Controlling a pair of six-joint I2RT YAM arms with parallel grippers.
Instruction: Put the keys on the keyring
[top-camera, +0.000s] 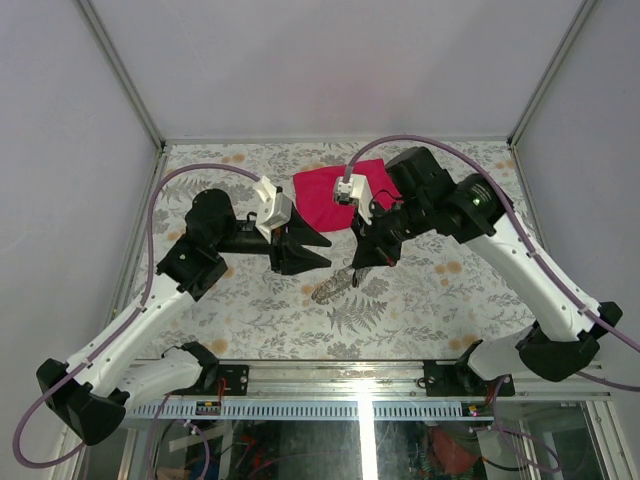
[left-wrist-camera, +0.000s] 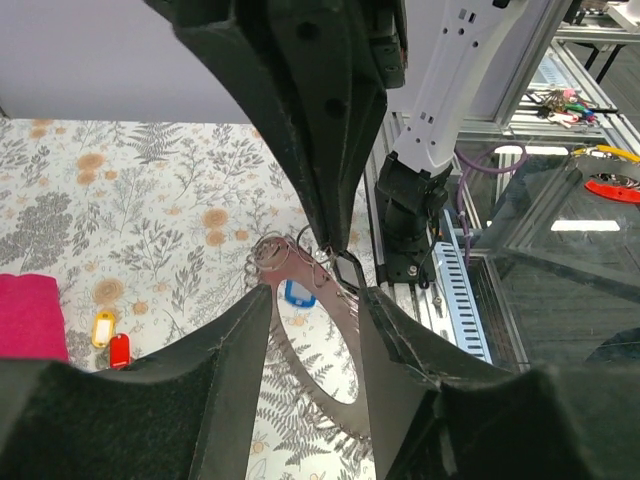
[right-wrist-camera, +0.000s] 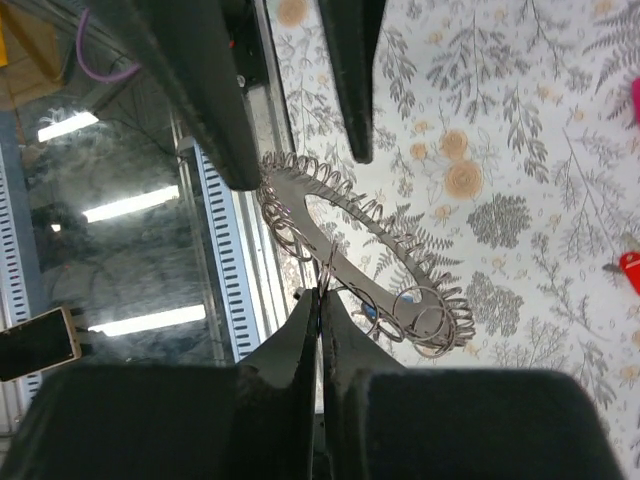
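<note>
My right end effector (right-wrist-camera: 320, 295) is pressed together, pinching one thin wire loop on the edge of the keyring (right-wrist-camera: 372, 218). The keyring is a flat, shiny silver band with small wire coils all round it and a wide open middle. It hangs tilted from that pinch, lifted off the bench (top-camera: 250, 320) near its front edge, between my two arms.

My left end effector (left-wrist-camera: 315, 300) is spread. Its two black fingers (left-wrist-camera: 250, 380) stop short of the keyring, so nothing is gripped there. Just behind the keyring, seen from my left wrist, is a blue tag (left-wrist-camera: 298, 292). I cannot tell whether it hangs from the keyring or lies under it.

Farther off on the bench's leaf-and-flower cover, a yellow tag (left-wrist-camera: 102, 327) and a red tag (left-wrist-camera: 119, 349) lie side by side, right next to a pink cloth (top-camera: 335, 195). All three tags are too small for any writing to be read.

Beyond the bench's metal rail, on a glass surface, lies a bunch of keys (left-wrist-camera: 560, 100) with coloured tags. It is also too distant to read.
</note>
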